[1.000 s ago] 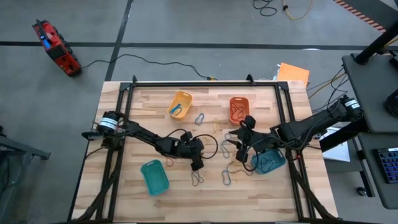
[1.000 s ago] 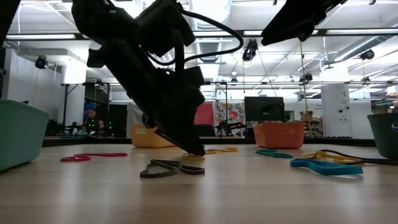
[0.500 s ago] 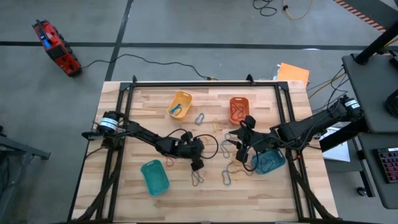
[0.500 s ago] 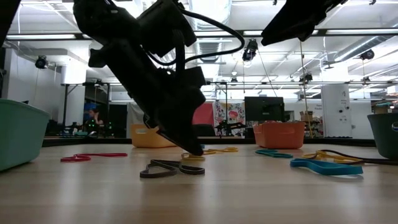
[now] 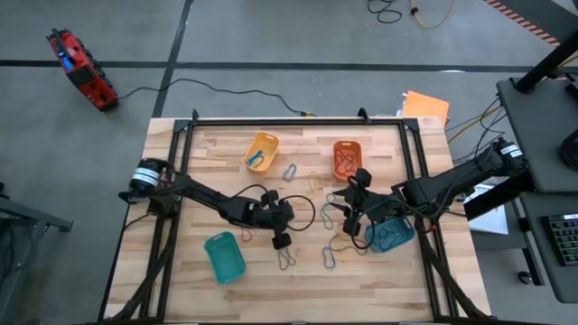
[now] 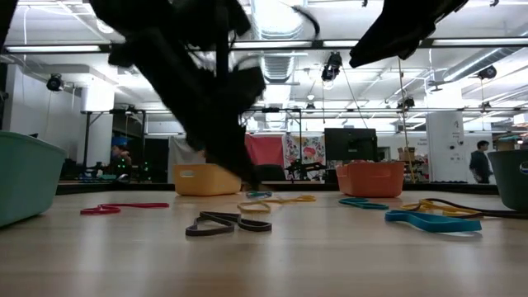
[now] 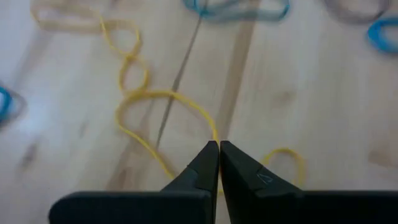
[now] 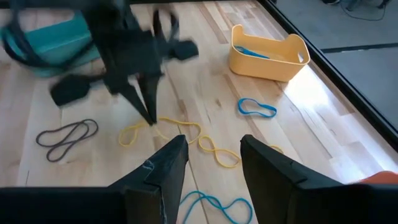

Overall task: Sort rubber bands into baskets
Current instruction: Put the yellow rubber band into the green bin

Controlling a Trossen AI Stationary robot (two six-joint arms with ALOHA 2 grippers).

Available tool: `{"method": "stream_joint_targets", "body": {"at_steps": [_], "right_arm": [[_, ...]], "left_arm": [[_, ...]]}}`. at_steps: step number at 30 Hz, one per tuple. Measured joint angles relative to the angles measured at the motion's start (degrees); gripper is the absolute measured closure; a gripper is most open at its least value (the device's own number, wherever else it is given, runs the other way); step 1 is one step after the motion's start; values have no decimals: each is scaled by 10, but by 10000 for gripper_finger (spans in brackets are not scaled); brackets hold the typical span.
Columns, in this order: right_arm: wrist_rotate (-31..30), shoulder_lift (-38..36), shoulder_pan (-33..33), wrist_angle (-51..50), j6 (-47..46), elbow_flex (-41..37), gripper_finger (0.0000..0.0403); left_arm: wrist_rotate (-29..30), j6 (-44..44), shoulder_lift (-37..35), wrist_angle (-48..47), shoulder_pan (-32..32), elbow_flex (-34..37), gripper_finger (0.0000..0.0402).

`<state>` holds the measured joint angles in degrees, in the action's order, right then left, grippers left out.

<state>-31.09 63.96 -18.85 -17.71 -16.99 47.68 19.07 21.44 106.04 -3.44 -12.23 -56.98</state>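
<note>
My left gripper [image 7: 217, 146] hangs over the middle of the table [image 5: 307, 284], shut on a thin yellow rubber band [image 7: 149, 106]. The right wrist view shows the same band [image 8: 180, 134] under that gripper's tips [image 8: 151, 121]. My right gripper [image 8: 214, 165] hovers open to the right of it, near the blue-teal basket [image 5: 390, 235], holding nothing. The yellow basket [image 5: 261, 151] and the orange basket [image 5: 347, 159] stand at the back. The teal-green basket [image 5: 224, 255] stands at the front left. My left gripper pinches one strand of the yellow band [image 7: 215, 134] between its two fingertips. The fingers slant down at it from above and from the table's left. That strand is raised a little, and the band's twisted loops [image 8: 208, 146] still lie slack on the wood.
A grey band [image 5: 287, 259] lies just in front of my left gripper. Blue bands [image 8: 256, 108] [image 6: 429, 219], a red band [image 6: 124, 208] and more yellow ones are scattered about. Black frame rails [image 5: 181, 135] run along the table's edges.
My left gripper has shut on the yellow band and then risen off the table. It has drawn the pinched strand up while the band's loops stay on the wood. My right gripper has kept still.
</note>
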Motion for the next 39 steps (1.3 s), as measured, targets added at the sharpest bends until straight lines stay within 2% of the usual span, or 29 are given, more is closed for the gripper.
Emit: {"method": "stream_joint_targets", "body": {"at_steps": [17, 27, 35, 39], "right_arm": [[0, 0, 0, 2, -6, -12, 261], [0, 0, 0, 5, -5, -13, 261], [0, 0, 0, 5, -5, -14, 261], [-3, 0, 0, 5, -5, -14, 261]], "left_arm": [[9, -15, -135, -75, -28, -1, 401], [9, -54, -271, -138, -118, -1, 401], [7, 4, -356, -210, -186, -2, 401], [-26, 26, -384, -237, -215, -2, 401]]}}
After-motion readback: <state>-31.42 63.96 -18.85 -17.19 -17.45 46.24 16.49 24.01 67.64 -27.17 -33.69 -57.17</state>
